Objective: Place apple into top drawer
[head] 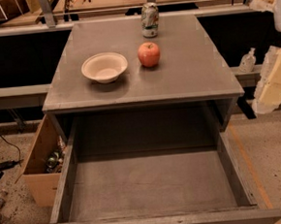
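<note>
The red-orange apple (149, 54) stands on the grey cabinet top (186, 76), right of centre and about midway between front and back. The top drawer (151, 188) is pulled out wide below the cabinet's front edge, and its flat grey bottom is bare. My gripper (268, 94) is a pale, cream-coloured shape at the right edge of the camera view, beside the cabinet's right side, well to the right of the apple and above floor level. It holds nothing that I can see.
A cream-white bowl (104, 67) sits left of the apple. A soda can (150, 20) stands behind the apple. A brown cardboard box (40, 165) with clutter stands on the floor left of the drawer. A small clear bottle (247, 61) sits on a ledge at the right.
</note>
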Controlling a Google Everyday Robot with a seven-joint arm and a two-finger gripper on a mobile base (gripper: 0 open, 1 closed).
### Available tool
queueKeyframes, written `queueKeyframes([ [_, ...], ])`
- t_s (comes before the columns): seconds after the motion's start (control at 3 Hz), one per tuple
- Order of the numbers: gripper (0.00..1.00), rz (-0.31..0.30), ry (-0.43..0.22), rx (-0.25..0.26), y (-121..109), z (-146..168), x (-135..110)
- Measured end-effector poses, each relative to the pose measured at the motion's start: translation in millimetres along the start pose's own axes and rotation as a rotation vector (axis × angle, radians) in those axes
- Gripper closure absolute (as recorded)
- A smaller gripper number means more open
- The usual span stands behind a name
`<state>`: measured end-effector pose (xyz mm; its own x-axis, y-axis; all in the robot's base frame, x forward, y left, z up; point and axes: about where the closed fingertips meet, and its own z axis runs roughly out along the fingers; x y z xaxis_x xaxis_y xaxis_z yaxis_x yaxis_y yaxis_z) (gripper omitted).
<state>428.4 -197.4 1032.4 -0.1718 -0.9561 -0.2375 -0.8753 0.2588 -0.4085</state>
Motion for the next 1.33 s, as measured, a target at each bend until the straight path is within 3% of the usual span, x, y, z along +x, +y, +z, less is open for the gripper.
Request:
queueKeyframes([
  [0.33,0.0,0.0,0.0,0.0,0,0,0],
  [0.67,0.0,0.028,-0.08,0.037,-14,5,-3],
  [1.0,0.0,0.115,-0.254,0.081,-46,37,14],
  [1.33,0.0,0.178,-0.463,0.132,-85,70,8],
])
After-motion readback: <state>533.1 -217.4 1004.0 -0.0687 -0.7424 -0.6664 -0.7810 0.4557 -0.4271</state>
